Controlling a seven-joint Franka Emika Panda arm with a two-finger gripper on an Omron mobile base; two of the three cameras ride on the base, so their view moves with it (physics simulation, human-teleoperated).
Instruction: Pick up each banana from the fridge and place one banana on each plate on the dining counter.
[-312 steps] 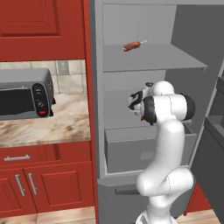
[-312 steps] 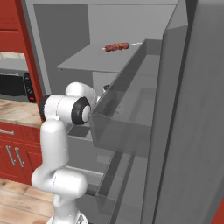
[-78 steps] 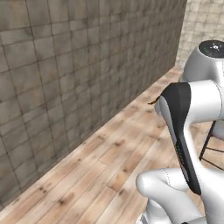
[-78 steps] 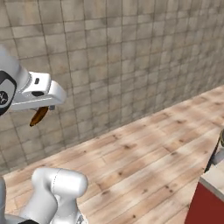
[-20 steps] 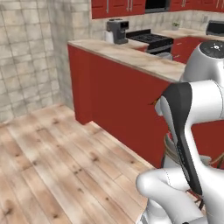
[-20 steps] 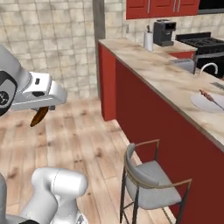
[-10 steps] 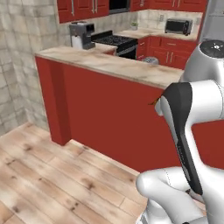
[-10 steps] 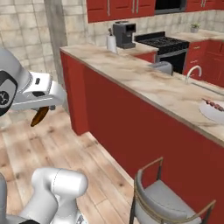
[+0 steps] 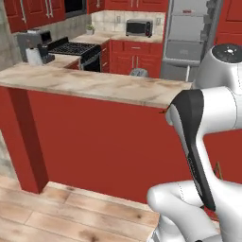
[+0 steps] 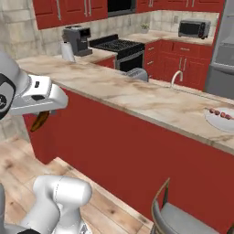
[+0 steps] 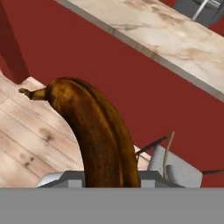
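Jaws (image 10: 42, 114) clamped on the brown banana (image 11: 94, 135), long axis running out from them, stem end leading. Plate (image 10: 220, 119) sits far along the counter (image 10: 137, 98), above and beyond the banana

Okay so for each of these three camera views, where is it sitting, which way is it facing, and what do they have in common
Left base view: behind the arm on its left, facing the dining counter with the fridge beyond; the white arm rises at lower right.
Right base view: behind the arm on its right, facing along that counter; the gripper holds the brown banana at left.
Hand view: on the hand, looking along the brown banana toward the counter's red front and a chair.
Shared: all three show the counter; the right base and hand views share the banana.
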